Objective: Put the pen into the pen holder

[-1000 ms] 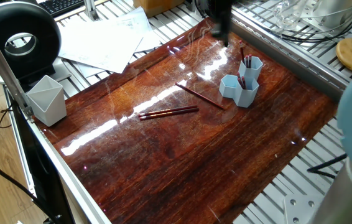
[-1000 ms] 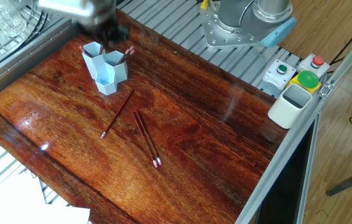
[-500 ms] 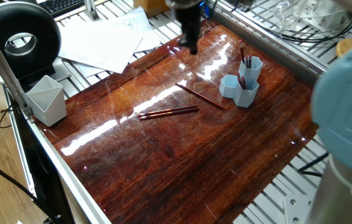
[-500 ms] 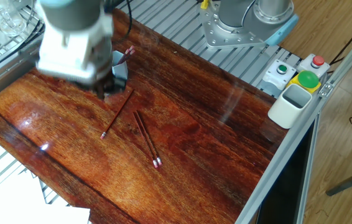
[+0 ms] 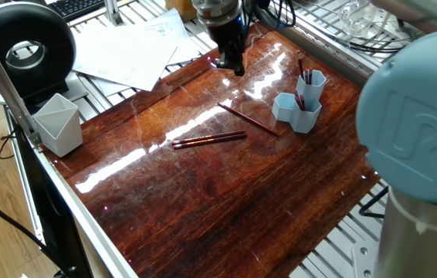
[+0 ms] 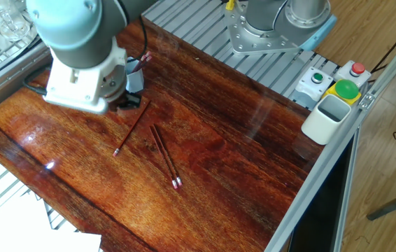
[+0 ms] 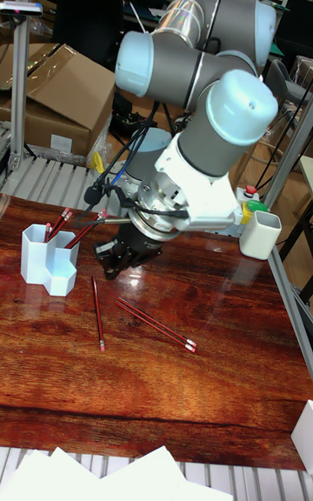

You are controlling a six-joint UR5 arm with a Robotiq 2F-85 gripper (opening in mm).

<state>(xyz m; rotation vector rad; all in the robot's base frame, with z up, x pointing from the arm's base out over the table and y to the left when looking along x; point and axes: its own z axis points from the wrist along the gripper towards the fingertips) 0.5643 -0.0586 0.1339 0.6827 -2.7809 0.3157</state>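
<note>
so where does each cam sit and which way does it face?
One fixed view: high, at the table corner by the grey-white cup, facing the pen holder; shows the gripper and an arm joint.
The other fixed view: high on the opposite side, facing the robot base; the wrist hides most of the holder.
Tall fixed view: low at the table edge by the papers, facing the arm.
All share the loose pens.

- I see the pen holder (image 5: 301,101) on the table (image 5: 226,201), pens standing in it.
- One pen (image 5: 247,119) lies just beside it; a pair of pens (image 5: 208,140) lies farther off.
</note>
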